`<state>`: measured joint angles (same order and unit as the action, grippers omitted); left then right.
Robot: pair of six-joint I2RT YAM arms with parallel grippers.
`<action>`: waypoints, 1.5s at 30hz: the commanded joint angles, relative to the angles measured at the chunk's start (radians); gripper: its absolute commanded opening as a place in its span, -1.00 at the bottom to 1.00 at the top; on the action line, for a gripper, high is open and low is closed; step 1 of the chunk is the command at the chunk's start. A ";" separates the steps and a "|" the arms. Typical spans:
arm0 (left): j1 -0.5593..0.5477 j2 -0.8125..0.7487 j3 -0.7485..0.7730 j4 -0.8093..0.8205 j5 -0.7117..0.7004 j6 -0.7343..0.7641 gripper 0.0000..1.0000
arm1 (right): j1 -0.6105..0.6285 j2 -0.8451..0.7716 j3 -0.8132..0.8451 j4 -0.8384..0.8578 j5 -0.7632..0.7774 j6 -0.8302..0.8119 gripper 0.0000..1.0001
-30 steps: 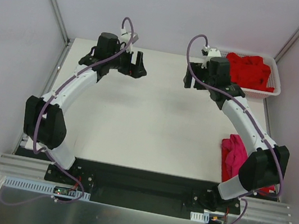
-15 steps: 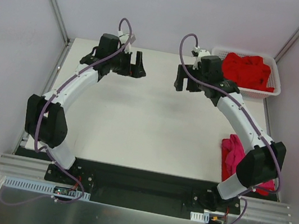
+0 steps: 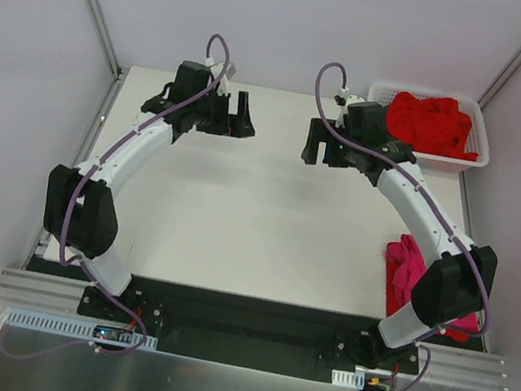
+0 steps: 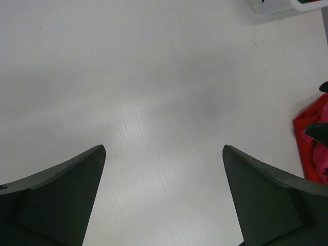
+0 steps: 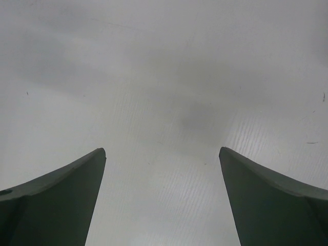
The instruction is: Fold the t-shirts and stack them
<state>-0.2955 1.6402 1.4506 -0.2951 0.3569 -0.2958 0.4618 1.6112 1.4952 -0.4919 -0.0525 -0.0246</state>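
Note:
Crumpled bright red t-shirts (image 3: 436,122) fill the white basket (image 3: 479,159) at the back right corner. A magenta-pink t-shirt (image 3: 407,268) lies bunched at the table's right front, beside the right arm's elbow, with a bit of red cloth (image 3: 463,329) under it. The same pile shows at the left wrist view's right edge as red and pink cloth (image 4: 313,146). My left gripper (image 3: 240,117) (image 4: 164,148) hangs open over bare table at the back left. My right gripper (image 3: 316,146) (image 5: 162,149) is open over bare table, left of the basket. Neither holds anything.
The white table (image 3: 257,215) is walled in by grey panels on the left, back and right. A corner of the basket (image 4: 287,5) shows at the left wrist view's top right. Both arms arch from their bases at the near edge toward the back.
My right gripper has swung left, away from the basket, toward the table's back middle. Both grippers have stayed about as wide open. The left arm has barely shifted.

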 commanded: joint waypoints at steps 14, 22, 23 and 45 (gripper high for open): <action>-0.014 -0.039 0.008 -0.006 0.004 0.017 0.99 | 0.000 -0.083 -0.016 0.038 -0.104 0.011 0.93; -0.027 -0.049 0.007 -0.006 -0.024 0.040 0.99 | 0.001 -0.083 -0.010 0.032 -0.113 0.015 0.93; -0.028 -0.052 0.007 -0.006 -0.024 0.043 0.99 | 0.001 -0.076 -0.009 0.029 -0.115 0.015 0.93; -0.065 -0.051 0.014 -0.007 -0.058 0.072 0.99 | 0.009 -0.073 0.000 0.026 -0.119 0.006 0.93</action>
<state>-0.3420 1.6329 1.4502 -0.2974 0.3271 -0.2382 0.4625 1.5723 1.4750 -0.4831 -0.1520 -0.0189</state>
